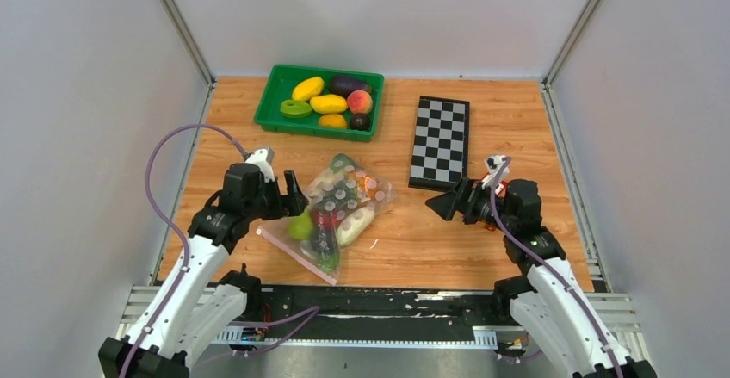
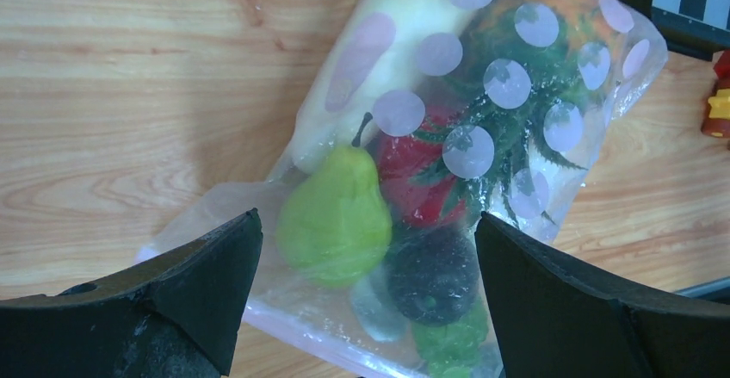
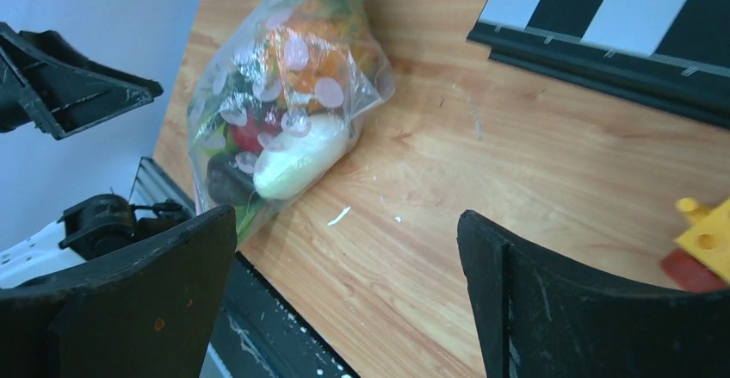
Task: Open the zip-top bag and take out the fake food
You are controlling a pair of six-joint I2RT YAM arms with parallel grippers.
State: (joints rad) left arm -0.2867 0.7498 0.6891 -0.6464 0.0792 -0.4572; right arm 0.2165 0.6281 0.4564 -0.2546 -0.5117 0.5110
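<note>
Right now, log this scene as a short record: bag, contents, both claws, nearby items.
bag: zip-top bag lying on the table, pink zip strip at its near end
contents: fake food inside, including green pear, red apple, white radish
left claw: open, at the bag's pear end, gripping nothing
right claw: open, right of the bag, apart from it
nearby: green tray of fruit behind; chessboard to the right

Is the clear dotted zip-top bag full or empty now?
Full: the clear dotted zip-top bag holds a green plastic pear, red apple and long white radish.
</note>
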